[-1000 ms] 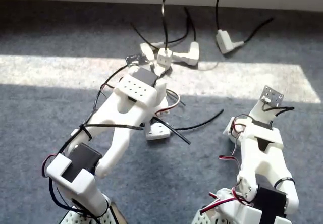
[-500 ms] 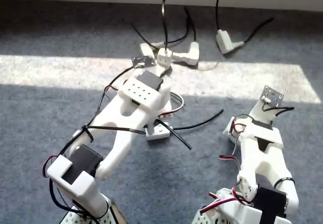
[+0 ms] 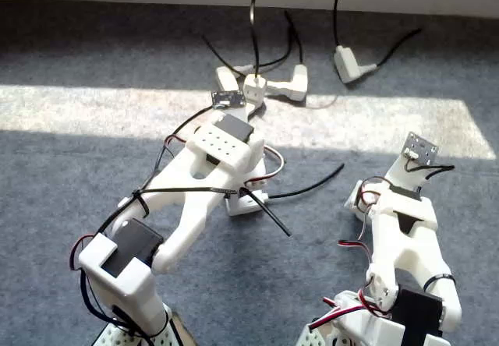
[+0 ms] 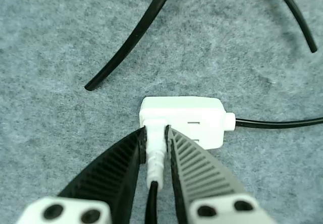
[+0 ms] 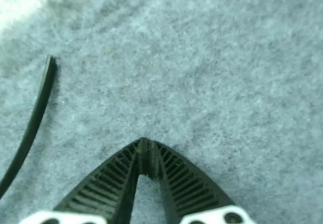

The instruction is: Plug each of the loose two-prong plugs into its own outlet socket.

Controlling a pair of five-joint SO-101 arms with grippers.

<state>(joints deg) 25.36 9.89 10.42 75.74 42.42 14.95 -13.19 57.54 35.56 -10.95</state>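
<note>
Left gripper (image 4: 155, 131) is clamped tight on a white two-prong plug (image 4: 156, 156). The plug's nose is right up against the white outlet socket (image 4: 194, 119) just ahead of the fingertips. Right gripper (image 5: 147, 157) is pinched closed on nothing, low over the grey carpet (image 5: 227, 57), with a loose black cable (image 5: 34, 120) off to one side.

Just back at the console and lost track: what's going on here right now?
The left gripper is shut on a white plug, whose front is against the white outlet socket on the grey carpet. The prongs are hidden, so seating is unclear. The right gripper is shut on nothing, over bare carpet. More white plug pieces lie at the far side.
</note>
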